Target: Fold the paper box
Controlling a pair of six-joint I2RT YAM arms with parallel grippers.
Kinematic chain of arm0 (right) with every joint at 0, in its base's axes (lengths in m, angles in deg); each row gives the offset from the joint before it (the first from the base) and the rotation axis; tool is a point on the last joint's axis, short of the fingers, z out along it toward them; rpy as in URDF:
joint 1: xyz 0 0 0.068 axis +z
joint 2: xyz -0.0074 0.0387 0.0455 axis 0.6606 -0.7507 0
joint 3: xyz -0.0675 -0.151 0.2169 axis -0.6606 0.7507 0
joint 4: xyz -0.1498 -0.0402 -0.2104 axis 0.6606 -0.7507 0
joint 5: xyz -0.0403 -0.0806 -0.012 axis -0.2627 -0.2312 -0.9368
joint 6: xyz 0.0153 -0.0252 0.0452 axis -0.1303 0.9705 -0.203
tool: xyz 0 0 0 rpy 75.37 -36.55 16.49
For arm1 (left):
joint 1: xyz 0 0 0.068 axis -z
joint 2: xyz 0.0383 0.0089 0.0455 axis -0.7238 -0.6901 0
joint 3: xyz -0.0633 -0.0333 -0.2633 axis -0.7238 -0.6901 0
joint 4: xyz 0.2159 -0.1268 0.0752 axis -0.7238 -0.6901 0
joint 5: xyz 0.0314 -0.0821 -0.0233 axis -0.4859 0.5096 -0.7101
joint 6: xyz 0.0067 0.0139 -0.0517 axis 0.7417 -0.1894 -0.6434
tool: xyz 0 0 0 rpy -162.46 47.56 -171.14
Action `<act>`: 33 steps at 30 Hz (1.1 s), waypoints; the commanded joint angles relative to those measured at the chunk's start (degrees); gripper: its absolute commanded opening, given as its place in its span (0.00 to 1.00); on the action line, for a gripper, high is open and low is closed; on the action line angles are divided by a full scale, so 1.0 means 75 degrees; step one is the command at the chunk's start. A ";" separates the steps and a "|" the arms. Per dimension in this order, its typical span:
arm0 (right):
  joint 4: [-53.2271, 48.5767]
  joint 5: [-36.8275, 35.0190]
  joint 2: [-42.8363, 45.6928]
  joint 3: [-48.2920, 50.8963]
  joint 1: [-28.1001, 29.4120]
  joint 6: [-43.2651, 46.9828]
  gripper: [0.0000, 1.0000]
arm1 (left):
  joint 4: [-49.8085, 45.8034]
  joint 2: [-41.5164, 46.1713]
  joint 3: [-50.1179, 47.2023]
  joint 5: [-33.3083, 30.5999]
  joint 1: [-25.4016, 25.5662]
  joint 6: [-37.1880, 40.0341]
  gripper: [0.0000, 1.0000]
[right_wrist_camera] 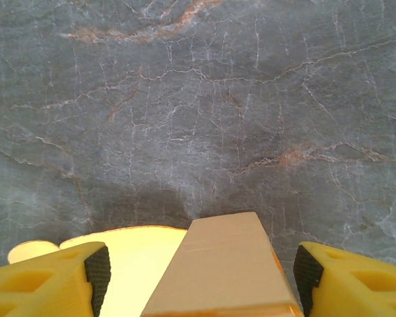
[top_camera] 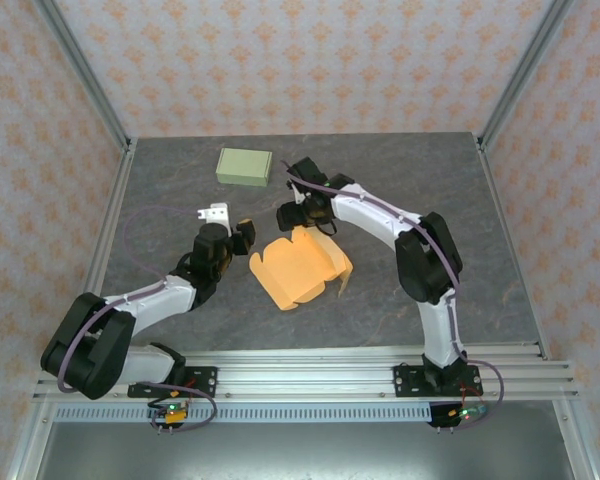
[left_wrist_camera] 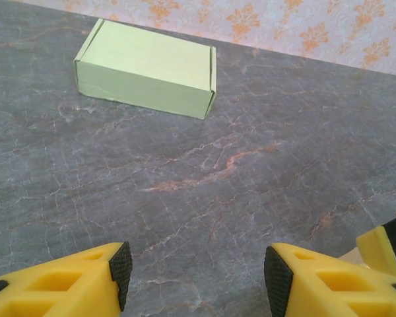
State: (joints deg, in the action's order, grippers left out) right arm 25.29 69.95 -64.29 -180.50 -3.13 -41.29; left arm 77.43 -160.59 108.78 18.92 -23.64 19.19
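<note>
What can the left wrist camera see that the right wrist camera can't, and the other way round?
Left wrist: a closed pale green box lying on the table, with patterned wallpaper behind. Right wrist: an orange cardboard flap standing between the fingers of the open right gripper. Both: the grey marbled table and a pair of open yellow fingers at the bottom edge.

Wears white shells between bulky black joints on the left arm [top_camera: 130, 305] and the right arm [top_camera: 420, 260]. Trails thin purple cables [top_camera: 132, 222] along both, down to black bases [top_camera: 185, 380] with small lights. Ends in yellow fingers [left_wrist_camera: 330, 284] faced with black pads [left_wrist_camera: 277, 274].
</note>
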 commanded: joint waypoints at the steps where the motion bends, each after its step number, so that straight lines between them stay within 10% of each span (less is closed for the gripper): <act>1: -0.0435 -0.0071 -0.0220 -0.0349 0.0024 0.0354 0.70 | -0.0022 0.0143 -0.0155 -0.0259 -0.0090 -0.0064 0.58; 29: -0.2599 -0.0659 -0.0879 -0.1077 0.0178 0.2321 0.43 | 0.0026 0.0009 -0.0138 -0.0185 -0.0112 -0.0233 0.60; 33: -0.2606 -0.1080 -0.0715 -0.1210 0.0184 0.2116 0.62 | 0.0014 0.0016 -0.0138 -0.0218 -0.0112 -0.0248 0.60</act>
State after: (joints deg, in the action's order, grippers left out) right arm 8.99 65.14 -71.35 -188.06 -2.00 -25.27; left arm 77.32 -160.28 107.18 17.90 -24.04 17.88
